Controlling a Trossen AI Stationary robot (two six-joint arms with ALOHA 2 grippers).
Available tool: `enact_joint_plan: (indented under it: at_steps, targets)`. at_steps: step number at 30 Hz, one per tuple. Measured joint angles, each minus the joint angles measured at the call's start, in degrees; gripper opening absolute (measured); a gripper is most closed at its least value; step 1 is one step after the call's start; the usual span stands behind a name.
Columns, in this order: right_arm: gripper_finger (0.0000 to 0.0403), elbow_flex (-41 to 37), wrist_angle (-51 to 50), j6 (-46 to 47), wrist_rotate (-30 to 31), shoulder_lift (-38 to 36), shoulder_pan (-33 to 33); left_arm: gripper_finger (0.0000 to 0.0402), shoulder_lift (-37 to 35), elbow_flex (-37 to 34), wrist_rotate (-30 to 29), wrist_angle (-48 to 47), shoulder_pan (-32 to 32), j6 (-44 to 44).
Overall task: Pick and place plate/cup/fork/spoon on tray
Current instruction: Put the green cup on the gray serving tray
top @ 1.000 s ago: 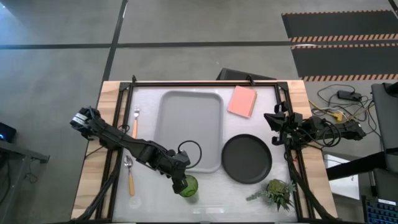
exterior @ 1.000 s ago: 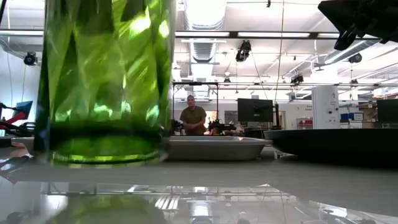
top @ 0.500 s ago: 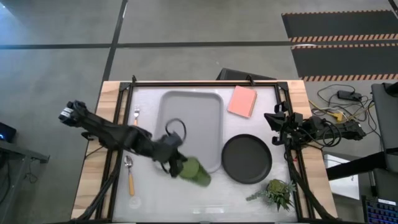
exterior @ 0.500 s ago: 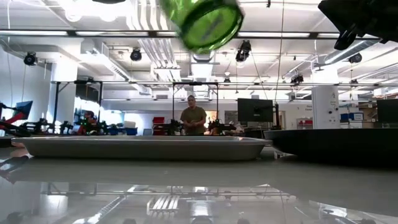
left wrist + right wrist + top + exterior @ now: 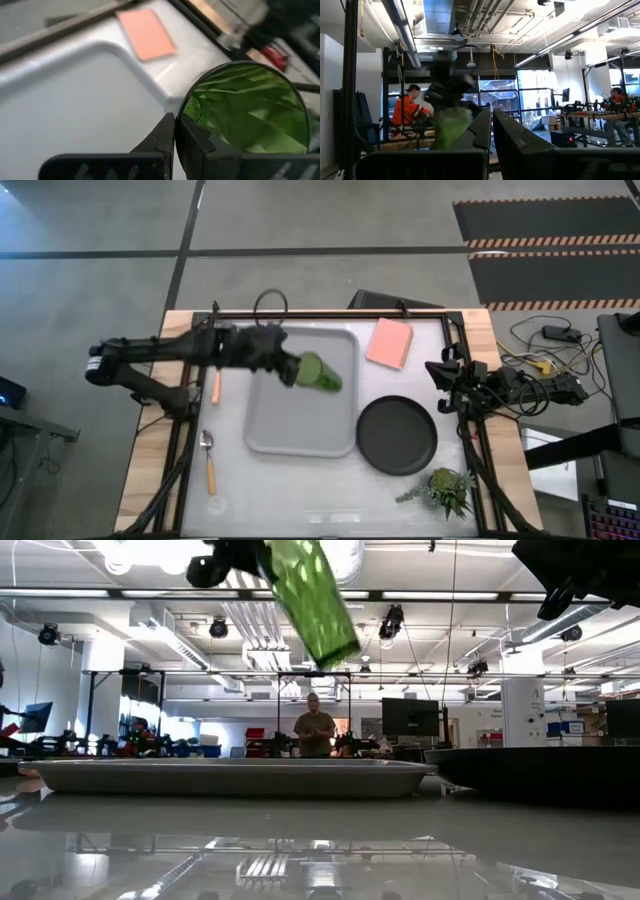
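The green cup [image 5: 322,373] hangs tilted above the grey tray [image 5: 300,425], held by my left gripper [image 5: 296,367], which is shut on it. In the low view the cup [image 5: 312,600] is high above the tray [image 5: 230,778]. The black plate [image 5: 397,435] lies flat on the table right of the tray. The spoon [image 5: 208,460] lies left of the tray. The fork's orange handle [image 5: 214,387] shows beneath my left arm; its tines are hidden. My right gripper [image 5: 438,375] is shut and empty at the table's right edge. My left gripper pinches the cup's wall at its rim [image 5: 181,117], one finger [image 5: 162,135] outside and one finger [image 5: 200,145] inside the mouth. The fingers come from the table's left, slanting. The cup is lifted clear and tilted, its base [image 5: 338,645] pointing down and toward the right.
A salmon-pink pad [image 5: 390,342] lies at the far right of the tray. A small plant [image 5: 445,490] stands at the near right corner. A black frame borders the table. People stand in the room beyond.
My left gripper has lifted the cup off the table's near part and carried it up and toward the far edge, over the tray. The cup has tipped from upright to a strong tilt. My right arm has kept still.
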Motion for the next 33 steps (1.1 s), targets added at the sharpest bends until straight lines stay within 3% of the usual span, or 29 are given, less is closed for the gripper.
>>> enact_joint_plan:
  at_steps: [8,13,26,33]
  targets:
    - [0.0009,0.00,0.00,-0.05,0.02,0.00,0.00,0.0000,3.23,-0.42,3.31,-6.23,16.31,6.75]
    - [0.0009,0.00,0.00,-0.07,0.02,-0.01,0.00,0.0000,5.15,-0.48,5.01,-10.49,23.41,9.46]
    - [0.0009,0.00,0.02,-0.22,0.03,-0.02,0.00,0.0000,8.11,-1.03,4.54,-14.94,35.22,15.32]
    - [0.0009,0.00,0.13,-0.64,0.04,-0.02,0.00,0.0000,9.37,-1.66,4.67,-14.86,36.00,16.84]
